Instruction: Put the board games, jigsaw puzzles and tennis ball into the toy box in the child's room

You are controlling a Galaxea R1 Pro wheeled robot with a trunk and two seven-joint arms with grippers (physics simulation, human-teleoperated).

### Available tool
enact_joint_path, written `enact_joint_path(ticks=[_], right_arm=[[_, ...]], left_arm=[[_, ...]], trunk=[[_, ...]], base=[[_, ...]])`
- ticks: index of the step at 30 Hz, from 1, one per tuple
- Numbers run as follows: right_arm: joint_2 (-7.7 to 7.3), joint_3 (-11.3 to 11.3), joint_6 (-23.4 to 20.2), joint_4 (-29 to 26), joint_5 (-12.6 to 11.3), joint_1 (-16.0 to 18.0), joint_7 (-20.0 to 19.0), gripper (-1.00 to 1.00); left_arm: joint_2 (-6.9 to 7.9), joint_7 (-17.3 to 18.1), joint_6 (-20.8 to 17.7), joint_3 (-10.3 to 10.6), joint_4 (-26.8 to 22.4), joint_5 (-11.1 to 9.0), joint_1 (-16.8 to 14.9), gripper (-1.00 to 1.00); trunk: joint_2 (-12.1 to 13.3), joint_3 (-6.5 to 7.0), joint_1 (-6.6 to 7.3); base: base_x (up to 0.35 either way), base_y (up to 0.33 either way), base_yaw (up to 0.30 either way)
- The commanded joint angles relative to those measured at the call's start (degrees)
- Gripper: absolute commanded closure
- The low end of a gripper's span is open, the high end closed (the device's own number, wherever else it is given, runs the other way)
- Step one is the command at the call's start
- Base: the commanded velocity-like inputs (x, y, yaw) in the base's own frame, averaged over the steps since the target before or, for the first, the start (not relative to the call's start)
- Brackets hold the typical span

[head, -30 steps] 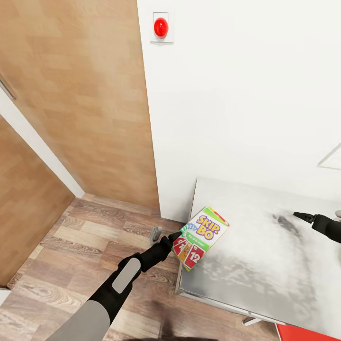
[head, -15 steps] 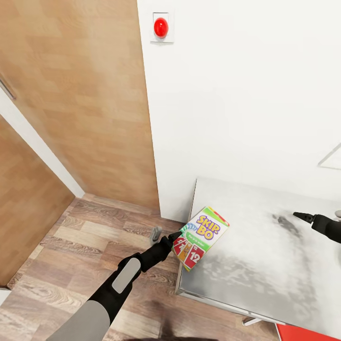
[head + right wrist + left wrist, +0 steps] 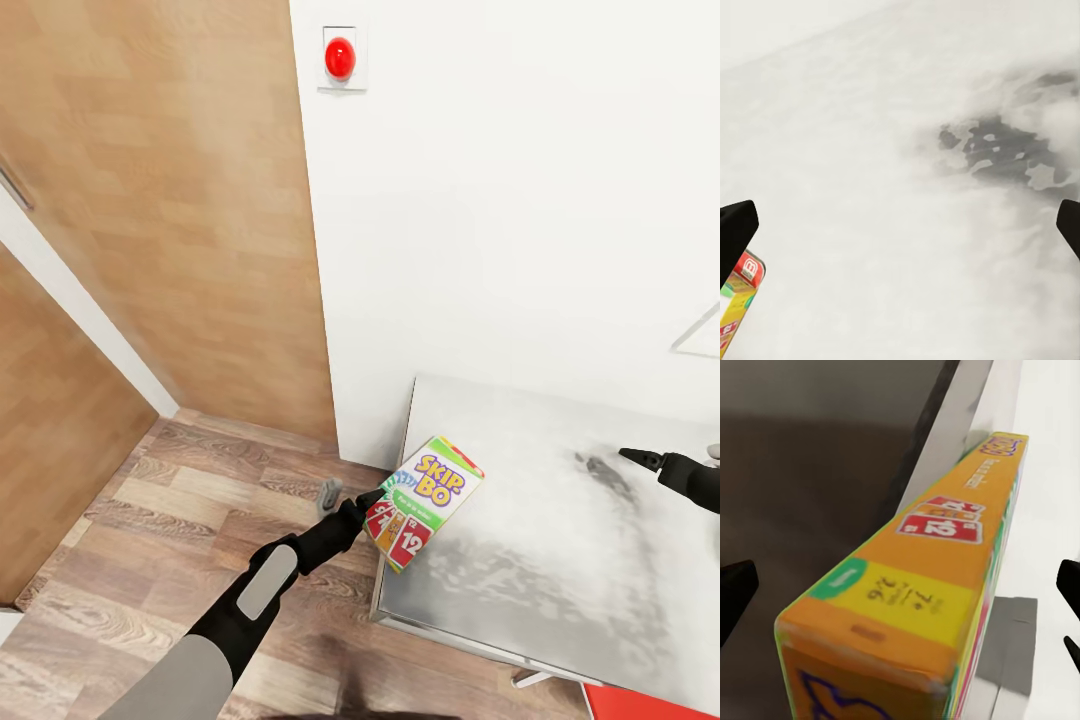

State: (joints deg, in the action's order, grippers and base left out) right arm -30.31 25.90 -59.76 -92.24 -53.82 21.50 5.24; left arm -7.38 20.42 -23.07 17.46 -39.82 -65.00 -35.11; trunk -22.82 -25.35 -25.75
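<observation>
White wall with a red button point(image 3: 340, 58), wood doors at left, mottled grey-white table point(image 3: 560, 560) at right. Left gripper point(image 3: 372, 505) jaws open around the "Skip-Bo" box point(image 3: 424, 502) (cards "12") over the table's near corner. Right gripper point(image 3: 634, 456) above the table, jaws spread, holding nothing.

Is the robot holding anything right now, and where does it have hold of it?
No, the left pincer is open around the Skip-Bo box at its lower corner.

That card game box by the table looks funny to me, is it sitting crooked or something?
Yes. The Skip-Bo box is tilted and pokes past the table's corner, over the floor. The left gripper is at its lower end.
</observation>
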Motion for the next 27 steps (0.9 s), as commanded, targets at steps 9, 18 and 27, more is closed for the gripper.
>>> enact_joint_path(ticks=[9,18,27], right_arm=[[-0.01,0.0,-0.2,0.0,-0.6,0.0,0.6,-1.0],[-0.01,0.0,-0.2,0.0,-0.6,0.1,0.6,-1.0],[-0.02,0.0,-0.2,0.0,-0.6,0.1,0.6,-1.0]], left_arm=[[0.0,0.0,-0.3,0.0,0.0,-0.5,0.1,1.0],[0.04,0.0,-0.3,0.0,0.0,-0.5,0.1,1.0],[0.08,0.1,-0.3,0.0,0.0,-0.5,0.1,1.0]], trunk=[[-0.1,-0.08,-0.03],[-0.1,-0.08,-0.03],[-0.1,-0.08,-0.03]], base=[[0.0,0.0,0.0],[0.0,0.0,0.0],[0.0,0.0,0.0]])
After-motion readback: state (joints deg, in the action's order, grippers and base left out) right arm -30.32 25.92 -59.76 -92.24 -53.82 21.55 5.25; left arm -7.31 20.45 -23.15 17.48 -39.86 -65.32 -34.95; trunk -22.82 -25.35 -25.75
